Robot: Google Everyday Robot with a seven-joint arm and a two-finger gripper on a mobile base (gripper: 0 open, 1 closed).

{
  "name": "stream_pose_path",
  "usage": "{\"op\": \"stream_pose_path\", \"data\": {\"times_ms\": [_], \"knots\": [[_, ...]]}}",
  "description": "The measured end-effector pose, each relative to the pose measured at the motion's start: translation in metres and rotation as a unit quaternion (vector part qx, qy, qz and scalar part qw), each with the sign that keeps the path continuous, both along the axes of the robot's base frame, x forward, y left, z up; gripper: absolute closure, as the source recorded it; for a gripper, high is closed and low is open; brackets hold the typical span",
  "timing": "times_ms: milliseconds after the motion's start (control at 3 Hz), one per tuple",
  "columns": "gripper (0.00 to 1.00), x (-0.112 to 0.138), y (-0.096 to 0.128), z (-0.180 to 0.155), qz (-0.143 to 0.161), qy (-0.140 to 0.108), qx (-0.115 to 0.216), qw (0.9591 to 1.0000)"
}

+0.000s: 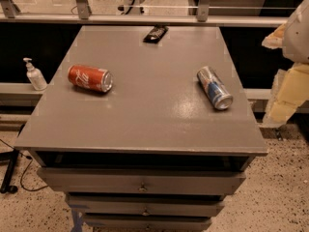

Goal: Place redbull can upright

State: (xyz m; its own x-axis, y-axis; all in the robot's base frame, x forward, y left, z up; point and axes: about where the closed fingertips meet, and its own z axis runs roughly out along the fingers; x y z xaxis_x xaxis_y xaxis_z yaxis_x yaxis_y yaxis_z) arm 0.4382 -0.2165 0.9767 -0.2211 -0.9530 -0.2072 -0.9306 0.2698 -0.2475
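The redbull can [215, 87], slim, silver and blue with a small red marking, lies on its side on the right part of the grey cabinet top [145, 110]. Its silver end faces the front right. My gripper [287, 93] shows as pale cream parts at the right edge of the view, beyond the cabinet's right side. It is to the right of the can, apart from it, and holds nothing that I can see.
A wider red soda can [90, 78] lies on its side on the left part of the top. A dark packet [155, 34] lies at the back edge. A white pump bottle [34, 75] stands on a ledge to the left. Drawers [142, 182] are below.
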Motion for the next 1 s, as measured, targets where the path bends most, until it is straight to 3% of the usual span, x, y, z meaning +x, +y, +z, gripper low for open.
{"op": "stream_pose_path", "data": {"times_ms": [667, 1000], "knots": [[0.0, 0.009, 0.008, -0.005, 0.003, 0.005, 0.005, 1.0], [0.0, 0.039, 0.027, -0.022, -0.017, 0.02, 0.038, 0.9989]]}}
